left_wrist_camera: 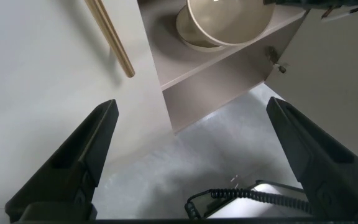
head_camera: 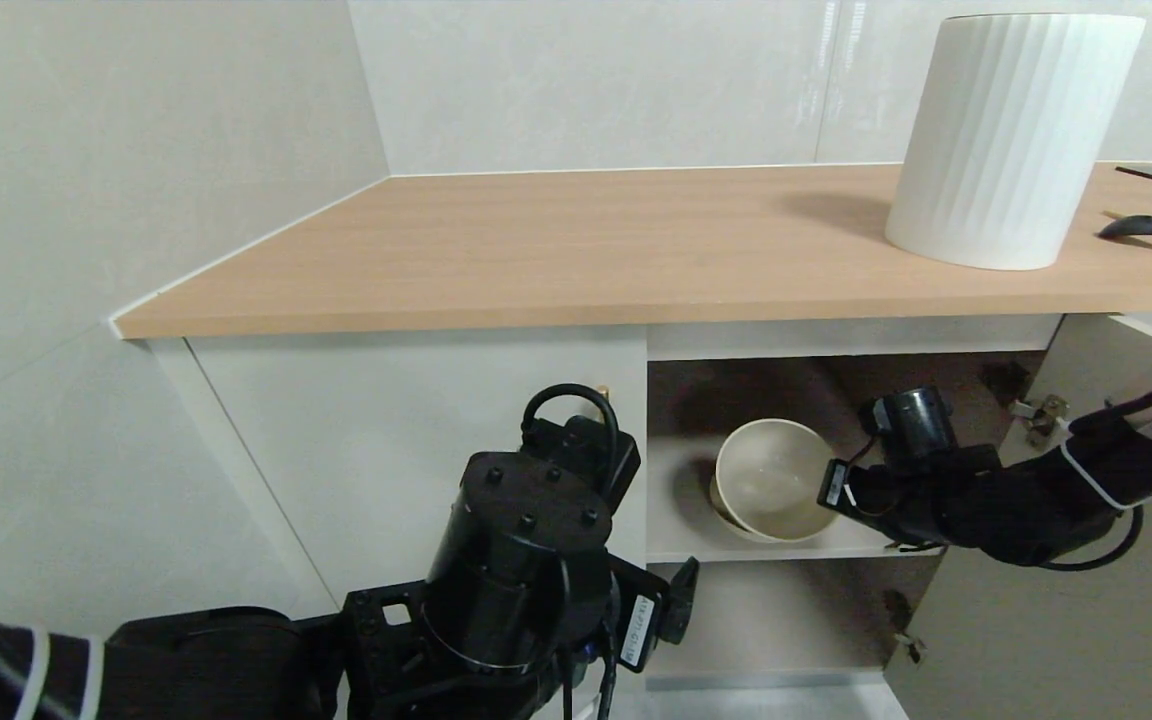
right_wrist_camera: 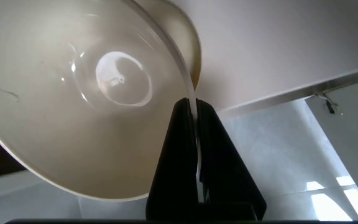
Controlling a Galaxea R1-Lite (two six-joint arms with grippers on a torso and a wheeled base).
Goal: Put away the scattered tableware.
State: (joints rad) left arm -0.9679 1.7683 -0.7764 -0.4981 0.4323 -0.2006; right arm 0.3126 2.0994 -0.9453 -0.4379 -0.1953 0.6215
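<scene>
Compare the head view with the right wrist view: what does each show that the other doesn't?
Head view, not the wrist: the wooden countertop, with the white ribbed container and a black ladle on it. Right wrist view, not the head: the bowl's rim pinched between the fingers of the right tool. Shared: the cream bowl that this tool holds.

The left arm (head_camera: pixel 516 560) stood low in front, with its wrist pointing forward and a little downward. The left gripper (left_wrist_camera: pixel 191 112) was wide open, its two dark fingers (left_wrist_camera: pixel 79 155) spread far apart. The right arm (head_camera: pixel 1026 500) was stretched almost level from the right side toward the middle. The right gripper (right_wrist_camera: pixel 196 130) was closed on the rim of the bowl (right_wrist_camera: pixel 104 81) — one finger on each side of the thin wall.
</scene>
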